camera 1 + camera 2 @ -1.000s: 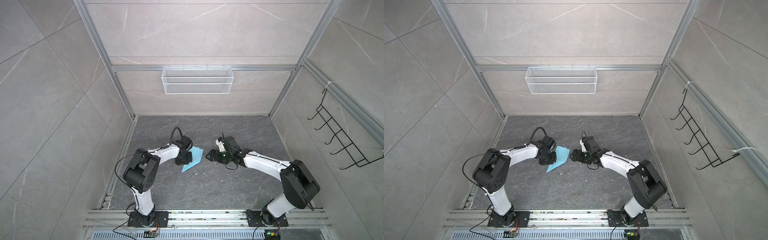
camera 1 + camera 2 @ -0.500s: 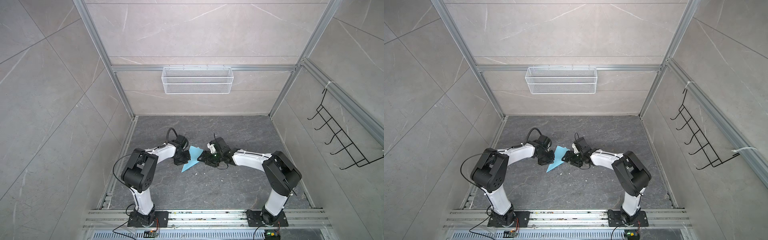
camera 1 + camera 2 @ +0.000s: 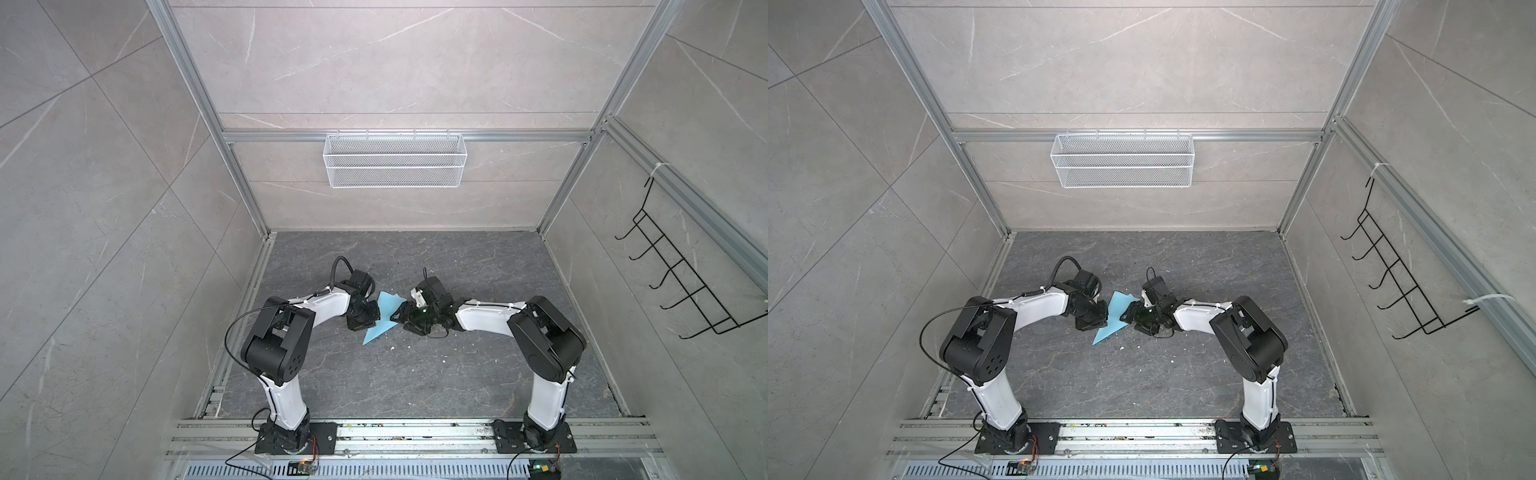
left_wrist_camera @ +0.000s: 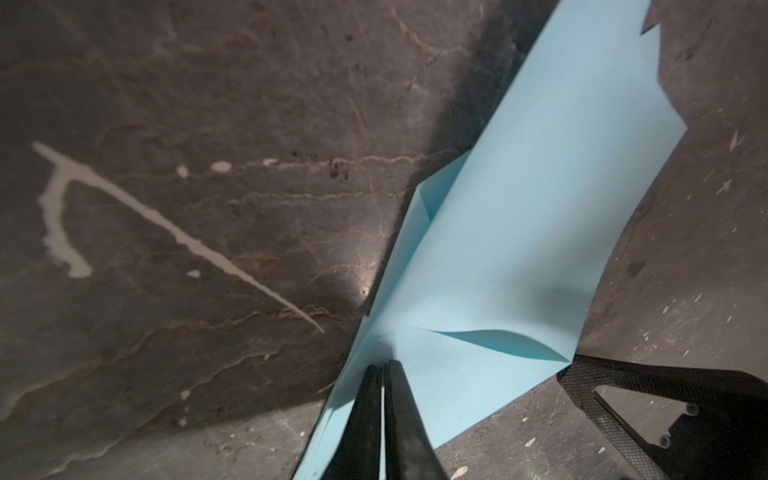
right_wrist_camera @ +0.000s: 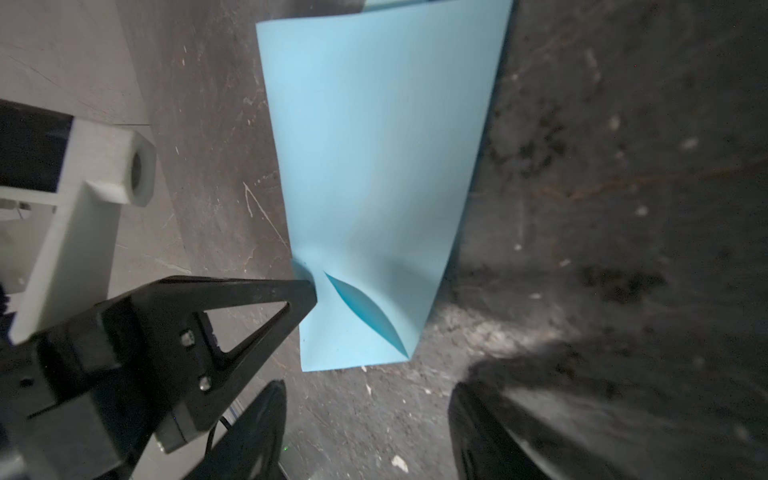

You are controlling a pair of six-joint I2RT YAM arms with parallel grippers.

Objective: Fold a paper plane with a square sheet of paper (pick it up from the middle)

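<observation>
top views: bright, even light from overhead; sharp all over; frame posts (image 3: pixel 194 79) lean outward toward the edges, wide-angle.
top shadows: soft and faint on the dark surface (image 3: pixel 415 382).
left wrist: dim; small glare spot on the surface; dark shadow beside the sheet of paper (image 4: pixel 519 232); left fingers (image 4: pixel 368 419) slightly soft.
right wrist: dim; surface smeared by blur; right fingers (image 5: pixel 486 436) are dark, blurred shapes; paper fairly sharp.

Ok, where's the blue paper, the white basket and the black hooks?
Light-blue folded paper (image 3: pixel 384 316): top view, its middle.
White wire mesh basket (image 3: pixel 395 176): top view, back wall.
Black wire hook rack (image 3: pixel 681 261): top view, right wall.
</observation>
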